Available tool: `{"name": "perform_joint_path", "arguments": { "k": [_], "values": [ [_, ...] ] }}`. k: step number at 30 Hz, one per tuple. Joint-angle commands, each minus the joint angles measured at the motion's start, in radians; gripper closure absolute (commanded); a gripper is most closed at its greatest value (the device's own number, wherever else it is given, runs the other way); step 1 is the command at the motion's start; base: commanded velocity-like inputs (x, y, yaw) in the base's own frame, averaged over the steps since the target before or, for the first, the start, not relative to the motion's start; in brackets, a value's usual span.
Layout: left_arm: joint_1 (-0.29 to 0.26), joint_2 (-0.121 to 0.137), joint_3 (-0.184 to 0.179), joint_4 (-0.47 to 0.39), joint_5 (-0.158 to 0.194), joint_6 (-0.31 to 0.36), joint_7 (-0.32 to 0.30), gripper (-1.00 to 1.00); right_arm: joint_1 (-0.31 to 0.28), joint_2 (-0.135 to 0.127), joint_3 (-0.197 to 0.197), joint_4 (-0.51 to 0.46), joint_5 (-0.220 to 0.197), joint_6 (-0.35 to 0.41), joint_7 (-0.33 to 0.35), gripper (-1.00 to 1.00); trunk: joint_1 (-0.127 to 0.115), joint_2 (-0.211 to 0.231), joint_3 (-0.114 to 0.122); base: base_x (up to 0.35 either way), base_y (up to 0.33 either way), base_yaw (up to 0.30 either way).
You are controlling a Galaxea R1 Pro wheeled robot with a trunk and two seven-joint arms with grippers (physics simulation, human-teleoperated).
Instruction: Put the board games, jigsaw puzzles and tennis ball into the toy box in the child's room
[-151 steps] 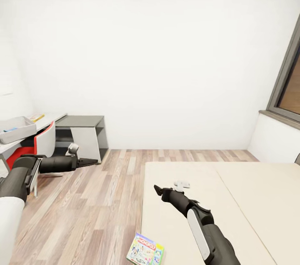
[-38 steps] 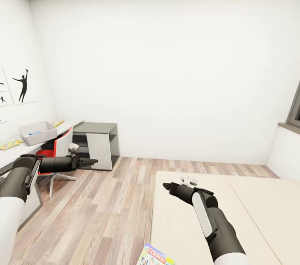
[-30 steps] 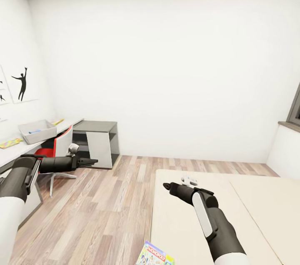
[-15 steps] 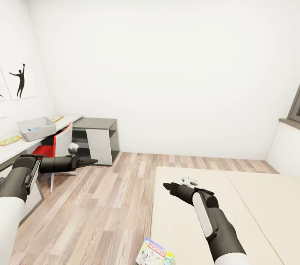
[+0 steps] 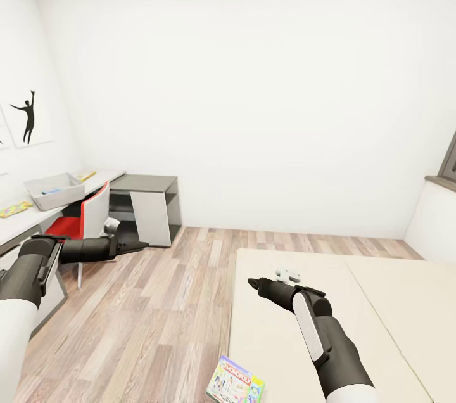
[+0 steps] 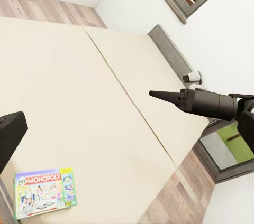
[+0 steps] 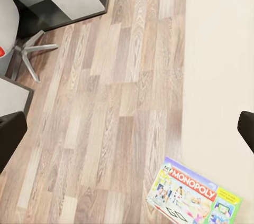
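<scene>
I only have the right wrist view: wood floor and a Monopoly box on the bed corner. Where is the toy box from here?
Observer: The head view shows the toy box, a grey bin, on the table along the left wall, beyond the red chair.
Operator: Anything in my left tool?
Observer: No, the left tool is empty, out over the floor, pointing ahead.
Operator: Other toys on that table?
Observer: A flat colourful item lies on the near side of the toy box; it is too small to identify.
</scene>
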Motion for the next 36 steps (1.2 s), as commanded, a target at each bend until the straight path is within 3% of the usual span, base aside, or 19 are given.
{"name": "perform_joint_path", "arguments": {
  "k": [1, 26, 36],
  "values": [
    [-0.001, -0.001, 0.002, -0.001, -0.010, 0.010, -0.009, -1.00, 0.000, 0.001, -0.003, -0.001, -0.001, 0.005, 0.003, -1.00, 0.000, -0.001, -0.002, 0.000, 0.000, 0.000],
    [0.000, -0.001, 0.002, -0.001, -0.010, 0.010, -0.009, -1.00, 0.000, -0.001, -0.004, -0.002, 0.000, 0.004, 0.006, -1.00, 0.000, -0.001, -0.043, 0.000, 0.000, 0.000],
    [-0.001, -0.001, 0.002, -0.001, -0.010, 0.010, -0.009, -1.00, 0.001, -0.002, -0.005, -0.003, 0.002, -0.007, 0.006, -1.00, 0.000, -0.001, -0.047, 0.000, 0.000, 0.000]
  ]
}}
